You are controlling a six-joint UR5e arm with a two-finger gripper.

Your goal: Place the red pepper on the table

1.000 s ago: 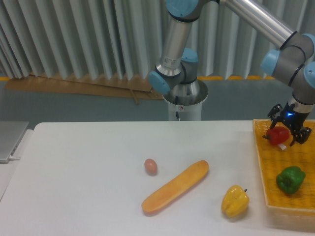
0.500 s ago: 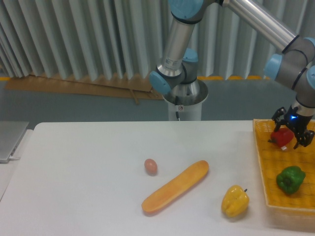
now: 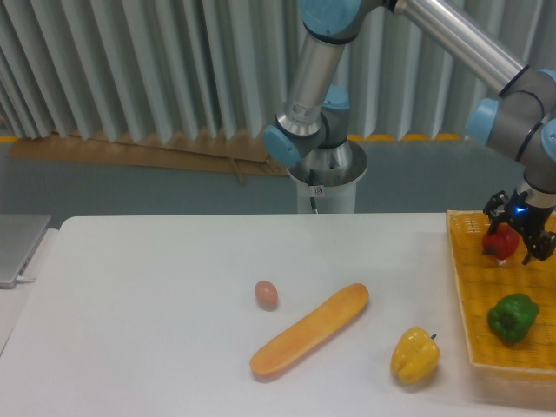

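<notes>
Gripper (image 3: 519, 241) pinching the red pepper (image 3: 501, 242) over the yellow basket (image 3: 473, 287); next carry it toward 9 o'clock, onto the table (image 3: 156, 304).

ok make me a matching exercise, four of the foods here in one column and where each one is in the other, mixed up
Things:
1. red pepper
2. green pepper
3. yellow pepper
4. egg

Places:
A. on the table, just left of the basket
B. between the fingers, over the basket
C. on the table, left of the long orange vegetable
D. lying in the basket

Pairs: 1-B, 2-D, 3-A, 4-C
</notes>
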